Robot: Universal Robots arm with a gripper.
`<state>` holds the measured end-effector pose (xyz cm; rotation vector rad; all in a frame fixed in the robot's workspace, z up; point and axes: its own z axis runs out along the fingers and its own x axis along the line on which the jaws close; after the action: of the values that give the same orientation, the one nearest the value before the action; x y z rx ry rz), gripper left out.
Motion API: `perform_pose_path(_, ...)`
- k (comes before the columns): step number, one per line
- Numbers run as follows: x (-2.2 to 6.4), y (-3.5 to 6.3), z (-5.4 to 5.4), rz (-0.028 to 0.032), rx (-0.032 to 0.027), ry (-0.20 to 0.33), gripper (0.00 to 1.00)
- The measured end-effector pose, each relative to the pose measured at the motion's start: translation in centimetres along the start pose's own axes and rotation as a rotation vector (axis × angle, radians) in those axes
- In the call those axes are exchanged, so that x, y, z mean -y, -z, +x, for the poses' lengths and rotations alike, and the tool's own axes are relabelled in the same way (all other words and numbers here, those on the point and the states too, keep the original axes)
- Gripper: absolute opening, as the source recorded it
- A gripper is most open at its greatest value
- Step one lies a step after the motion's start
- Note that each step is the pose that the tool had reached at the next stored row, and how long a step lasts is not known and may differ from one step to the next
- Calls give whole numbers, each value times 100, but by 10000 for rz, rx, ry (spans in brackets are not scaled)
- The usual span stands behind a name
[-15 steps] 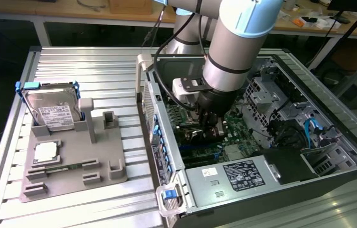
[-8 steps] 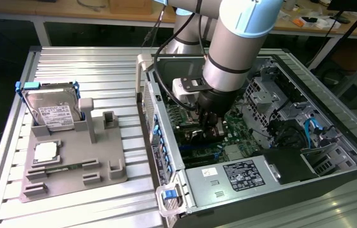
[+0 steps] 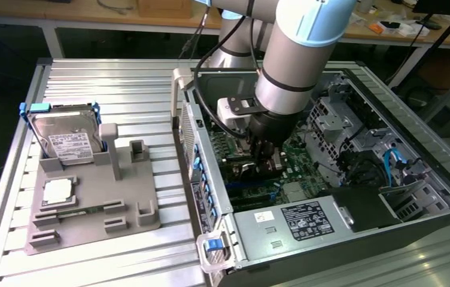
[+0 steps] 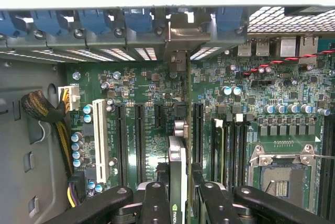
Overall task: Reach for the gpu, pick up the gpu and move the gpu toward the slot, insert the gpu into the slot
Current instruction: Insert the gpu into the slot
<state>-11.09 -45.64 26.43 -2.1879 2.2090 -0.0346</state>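
Card [image 4: 178, 182] sits edge-on between my hand's [image 4: 178, 203] fingers [image 4: 156, 203], closed tight on it, bracket end toward the case's rear slats. I see it standing upright over the green board [image 4: 146, 85], among the long black slots [image 4: 198, 130]. From outside, my hand [image 3: 263, 156] is down inside the open computer case [image 3: 416, 149]. Hard drive [image 3: 67, 143] rests in the grey holder [image 3: 89, 209] on the desk [image 3: 105, 84].

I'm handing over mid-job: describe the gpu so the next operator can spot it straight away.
Look inside the open computer case, at the green motherboard. The gpu stands on edge there between the gripper jaws, its metal bracket at the case's rear wall. Unlike the bare slots beside it, it is a thin dark card.
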Motion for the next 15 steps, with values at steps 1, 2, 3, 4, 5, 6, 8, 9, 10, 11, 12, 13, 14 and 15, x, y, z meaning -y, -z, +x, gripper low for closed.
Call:
perform_pose_path(1, 0, -1, 0, 1, 1, 0, 27)
perform_pose_path(2, 0, -1, 0, 1, 2, -1, 27)
perform_pose_path(3, 0, 0, 0, 0, 0, -1, 27)
perform_pose_path(4, 0, 0, -1, 1, 1, -1, 27)
perform_pose_path(5, 0, 0, -1, 1, 0, -1, 27)
perform_pose_path(6, 0, -1, -1, 0, -1, -1, 27)
perform_pose_path(8, -1, -8, -1, 0, 1, -1, 27)
perform_pose_path(9, -1, -12, 0, 1, 1, 0, 27)
perform_pose_path(10, -2, -16, 0, 1, 1, 0, 27)
perform_pose_path(11, -4, -22, 0, 1, 0, -1, 27)
perform_pose_path(12, -5, -26, 0, 1, -1, -1, 27)
perform_pose_path(13, -6, -29, 0, 0, 0, 0, 27)
perform_pose_path(14, -7, -33, 0, 0, -1, 0, 27)
perform_pose_path(15, -8, -35, 0, 0, 0, -1, 27)
